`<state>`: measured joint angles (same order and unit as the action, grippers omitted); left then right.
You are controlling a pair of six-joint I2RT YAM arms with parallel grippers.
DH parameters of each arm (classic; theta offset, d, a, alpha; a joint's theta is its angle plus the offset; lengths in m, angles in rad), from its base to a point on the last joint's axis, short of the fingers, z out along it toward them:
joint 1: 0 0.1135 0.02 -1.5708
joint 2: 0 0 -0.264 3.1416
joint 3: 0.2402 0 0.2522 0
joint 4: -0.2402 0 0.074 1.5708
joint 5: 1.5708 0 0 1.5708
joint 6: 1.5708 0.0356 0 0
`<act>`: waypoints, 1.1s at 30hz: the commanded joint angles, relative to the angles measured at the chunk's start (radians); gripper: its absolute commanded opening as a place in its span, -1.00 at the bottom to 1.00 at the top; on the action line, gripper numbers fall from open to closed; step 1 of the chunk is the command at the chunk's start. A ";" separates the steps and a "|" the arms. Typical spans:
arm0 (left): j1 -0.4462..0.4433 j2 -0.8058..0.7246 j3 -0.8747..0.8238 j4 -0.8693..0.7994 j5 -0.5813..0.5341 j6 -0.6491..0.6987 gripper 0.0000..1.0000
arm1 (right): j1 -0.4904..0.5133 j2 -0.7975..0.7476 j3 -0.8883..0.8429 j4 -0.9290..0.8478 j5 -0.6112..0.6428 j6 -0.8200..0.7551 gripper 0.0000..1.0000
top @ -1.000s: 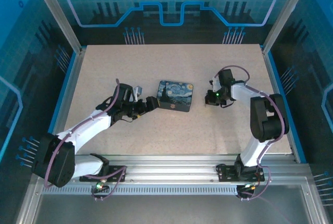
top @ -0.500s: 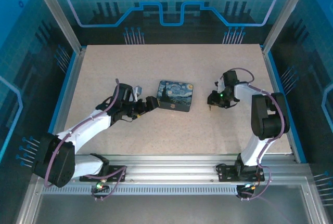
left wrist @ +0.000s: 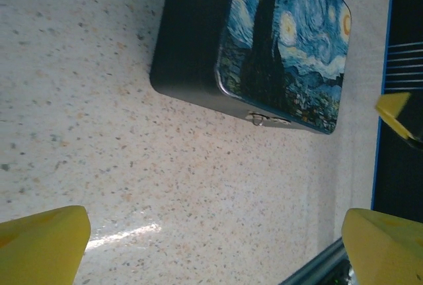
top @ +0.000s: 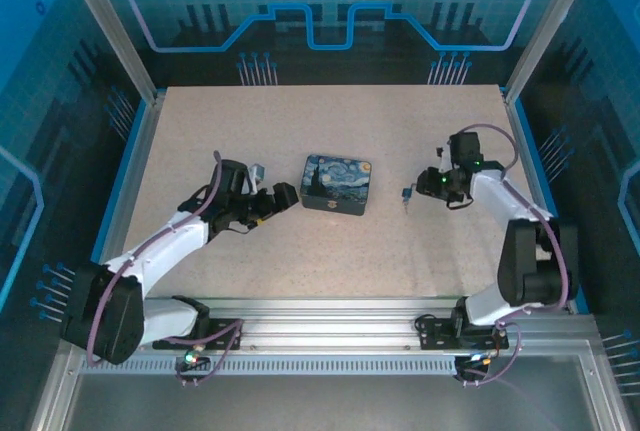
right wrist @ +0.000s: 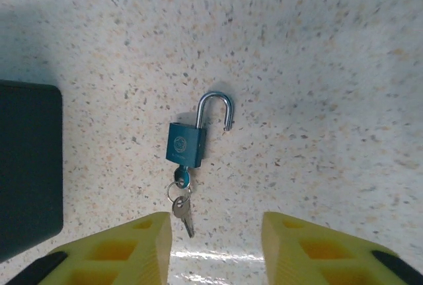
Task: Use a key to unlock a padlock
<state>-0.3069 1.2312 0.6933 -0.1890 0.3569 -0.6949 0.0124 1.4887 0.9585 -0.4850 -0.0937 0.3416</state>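
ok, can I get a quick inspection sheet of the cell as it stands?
Surface: speckled beige table, no damage seen.
Job's things: padlock lying flat, shackle open; key in its keyway, second key hanging below.
Clutter: painted tin box, lid down.
Tools: left tool open, facing the tin box; right tool open, short of the padlock, holding nothing.
Cables: purple cables run along both arms.
Surroundings: blue enclosure walls.
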 commanded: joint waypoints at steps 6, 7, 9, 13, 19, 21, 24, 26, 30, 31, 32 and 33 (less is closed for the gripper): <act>0.042 -0.023 0.153 -0.193 -0.211 0.150 0.98 | 0.077 -0.196 -0.073 0.027 0.173 -0.010 0.99; 0.046 -0.021 0.172 -0.212 -0.246 0.167 0.98 | 0.091 -0.218 -0.099 0.049 0.195 -0.014 1.00; 0.060 -0.023 0.206 -0.227 -0.327 0.200 0.98 | 0.125 -0.262 -0.127 0.096 0.249 -0.026 1.00; 0.070 -0.080 0.149 -0.088 -0.506 0.313 0.98 | 0.185 -0.335 -0.201 0.236 0.396 -0.053 1.00; 0.162 -0.110 -0.043 0.262 -0.684 0.460 0.98 | 0.192 -0.346 -0.303 0.466 0.520 -0.131 1.00; 0.215 -0.100 -0.079 0.319 -0.674 0.484 0.98 | 0.193 -0.320 -0.339 0.550 0.597 -0.174 0.99; 0.275 -0.041 -0.107 0.374 -0.681 0.527 0.98 | 0.190 -0.268 -0.362 0.605 0.689 -0.204 1.00; 0.314 0.010 -0.141 0.456 -0.665 0.530 0.98 | 0.183 -0.258 -0.413 0.700 0.682 -0.226 1.00; 0.336 0.097 -0.222 0.681 -0.659 0.538 0.98 | 0.180 -0.252 -0.526 0.933 0.623 -0.264 1.00; 0.336 0.118 -0.244 0.743 -0.657 0.531 0.98 | 0.179 -0.248 -0.554 1.005 0.609 -0.284 0.99; 0.336 0.139 -0.266 0.812 -0.646 0.537 0.98 | 0.181 -0.241 -0.579 1.063 0.596 -0.304 1.00; 0.335 0.148 -0.266 0.830 -0.635 0.553 0.98 | 0.180 -0.234 -0.604 1.124 0.579 -0.328 1.00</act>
<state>0.0235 1.3499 0.4549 0.4198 -0.2878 -0.1879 0.1955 1.2392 0.4019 0.3664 0.5125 0.0875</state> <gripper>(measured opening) 0.990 0.997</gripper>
